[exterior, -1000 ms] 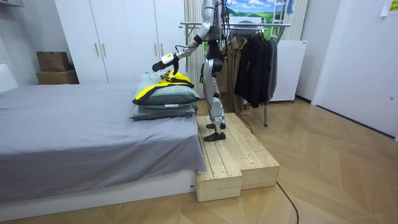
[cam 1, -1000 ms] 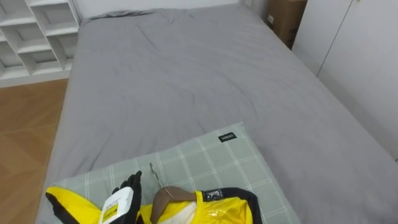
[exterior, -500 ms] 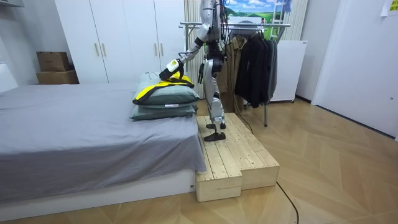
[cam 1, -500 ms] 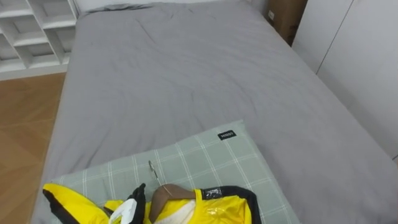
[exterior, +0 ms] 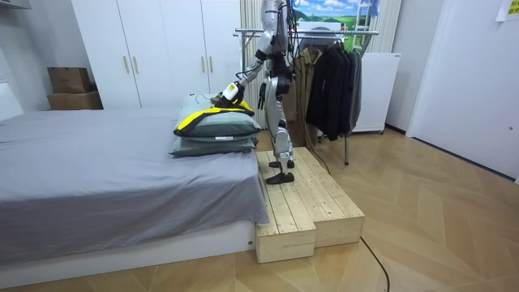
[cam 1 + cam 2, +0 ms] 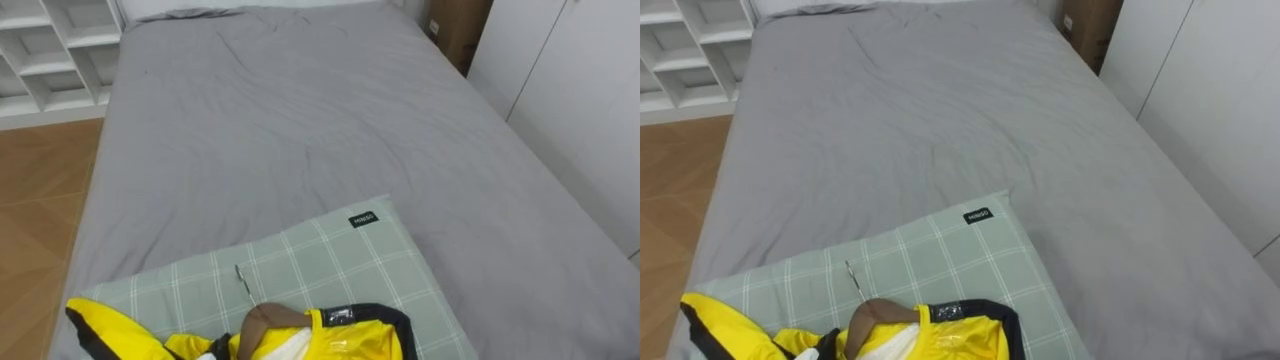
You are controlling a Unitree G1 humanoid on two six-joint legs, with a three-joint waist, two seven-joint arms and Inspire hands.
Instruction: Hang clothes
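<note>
Honestly barely started on this one. Left to right in the room view: the grey bed (image 5: 97, 162), then the pillows (image 5: 215, 144) stacked at its foot end with the yellow jacket (image 6: 350, 340) lying on top. My left hand (image 5: 229, 91) is down on the jacket at the end nearest me. I'm standing on the wooden platform (image 5: 308, 203) by the bed's foot end, and the clothes rack (image 5: 324, 32) is behind me with dark clothes (image 5: 332, 81) already on it. So nothing's lifted yet, and the carry over to the rail and the hooking on are all left to do. One bit looks sorted: the jacket is already on its hanger (image 6: 270, 318). I can't tell whether my hand is spread or closed on anything, it's too small from over there. In my eye views the jacket sits at the near edge of the top pillow (image 6: 330, 255), the green checked one. A yellow sleeve with black trim spills off to the left, then the thin metal hook (image 6: 243, 282) lies flat on the pillow pointing up the bed. Next the brown wooden hanger neck pokes out of the collar, then there's shiny yellow fabric with a black collar band and pale lining. It looks slick and floppy, so my guess is it'll slip around if I grab cloth instead of the hook.
</note>
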